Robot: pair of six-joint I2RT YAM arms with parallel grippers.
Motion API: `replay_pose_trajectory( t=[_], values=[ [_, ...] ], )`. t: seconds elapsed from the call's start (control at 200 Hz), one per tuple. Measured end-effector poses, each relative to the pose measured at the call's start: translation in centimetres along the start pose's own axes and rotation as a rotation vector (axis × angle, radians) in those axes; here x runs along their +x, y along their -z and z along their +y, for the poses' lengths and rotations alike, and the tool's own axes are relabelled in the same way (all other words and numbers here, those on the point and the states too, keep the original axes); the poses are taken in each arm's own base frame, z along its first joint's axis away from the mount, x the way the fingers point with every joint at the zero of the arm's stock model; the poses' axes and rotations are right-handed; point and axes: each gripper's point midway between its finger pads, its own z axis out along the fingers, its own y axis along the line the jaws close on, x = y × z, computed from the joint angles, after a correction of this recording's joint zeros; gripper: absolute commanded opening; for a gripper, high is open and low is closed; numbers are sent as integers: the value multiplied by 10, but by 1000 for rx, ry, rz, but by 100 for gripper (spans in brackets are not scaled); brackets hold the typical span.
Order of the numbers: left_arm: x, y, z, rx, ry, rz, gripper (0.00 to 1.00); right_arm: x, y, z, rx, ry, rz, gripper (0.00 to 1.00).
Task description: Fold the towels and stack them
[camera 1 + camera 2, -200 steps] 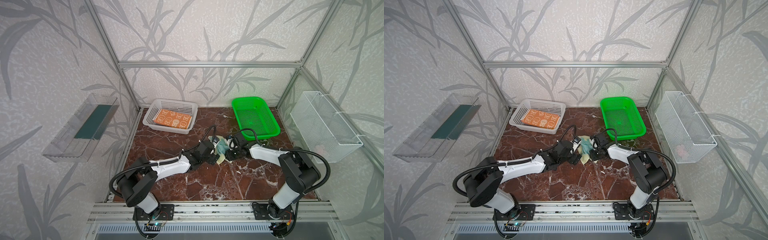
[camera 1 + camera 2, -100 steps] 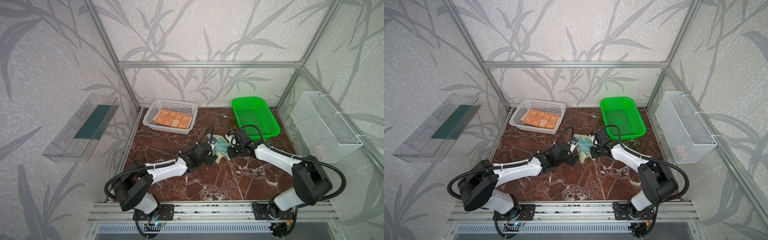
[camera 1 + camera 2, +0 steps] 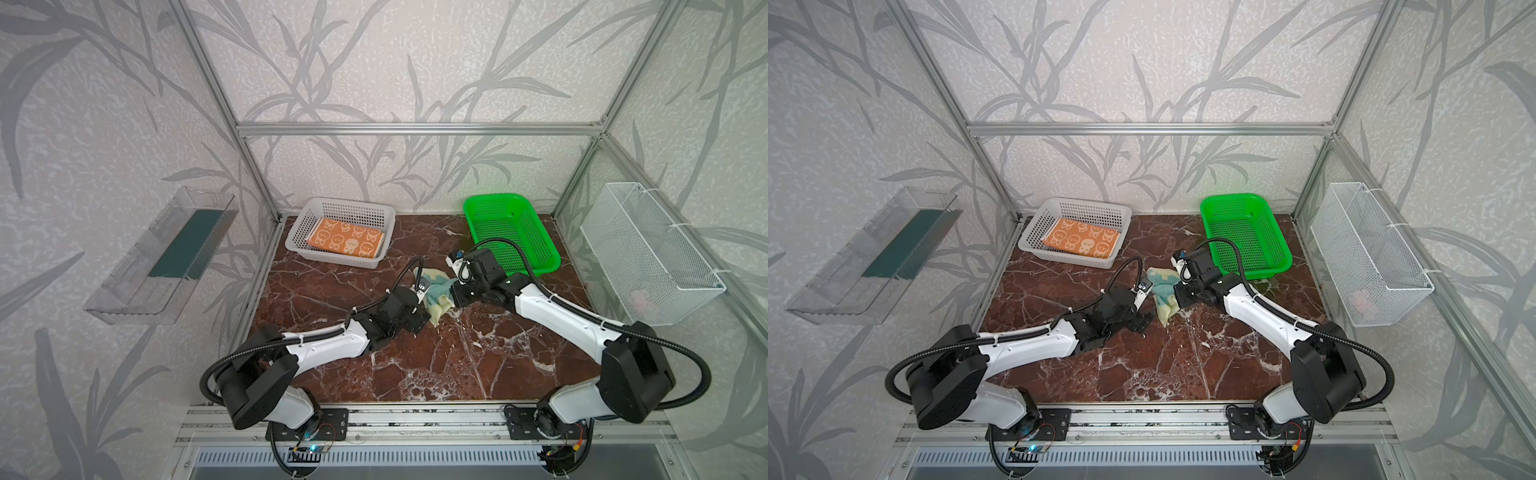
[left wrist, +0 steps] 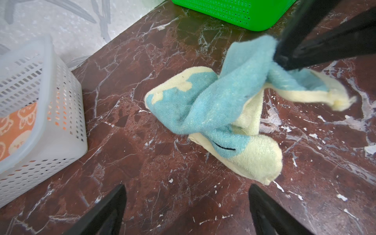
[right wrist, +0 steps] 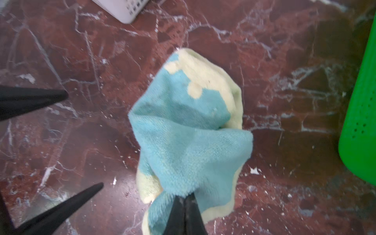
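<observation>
The right gripper [image 5: 184, 196] pinches the crumpled yellow towel [image 5: 189, 132] by an edge; the left gripper [image 4: 186, 187] gapes wide, empty. One-sided pulling could leave it twisted, spoiling the fold.

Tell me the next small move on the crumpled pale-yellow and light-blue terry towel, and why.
Probably ease the open left gripper forward and close it on the near yellow end of the crumpled pale-yellow and light-blue terry towel. The right gripper is shut on a blue fold, yet the towel lies bunched on the brown marble tabletop; a second grip would let the arms spread it flat.
</observation>
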Motion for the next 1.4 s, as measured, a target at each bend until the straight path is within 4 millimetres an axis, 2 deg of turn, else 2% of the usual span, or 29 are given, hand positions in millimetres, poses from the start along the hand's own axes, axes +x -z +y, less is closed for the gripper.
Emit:
replay_pose_trajectory(
  t=[0.1,0.225,0.335,0.48,0.615,0.67,0.76,0.83,0.985,1.12,1.29,1.4],
  values=[
    [-4,10,8,-31,2,-29,94,-20,-3,19,-44,30,-25,0],
    [-1,20,18,-69,-9,-44,94,-28,-21,35,-95,47,-11,0],
    [3,22,24,-105,-29,-30,94,-25,-52,43,-126,42,45,0],
    [11,22,33,-158,-49,-4,94,-6,-92,42,-139,23,134,0],
    [16,23,39,-195,-73,9,96,0,-109,41,-139,13,167,3],
    [16,22,41,-210,-80,9,99,-4,-109,41,-141,14,160,10],
    [19,19,43,-231,-100,24,99,-13,-107,43,-144,16,140,23],
    [21,14,43,-236,-118,44,99,-19,-106,44,-146,21,127,30],
    [14,3,38,-227,-147,62,99,-23,-102,43,-137,38,116,32],
    [6,0,35,-207,-177,52,99,-28,-93,40,-118,57,101,39],
    [6,-4,32,-139,-212,62,98,-45,-75,29,-81,60,47,47],
    [-3,-8,39,-106,-195,54,97,-56,-59,19,-57,58,-1,51]
  ],
)
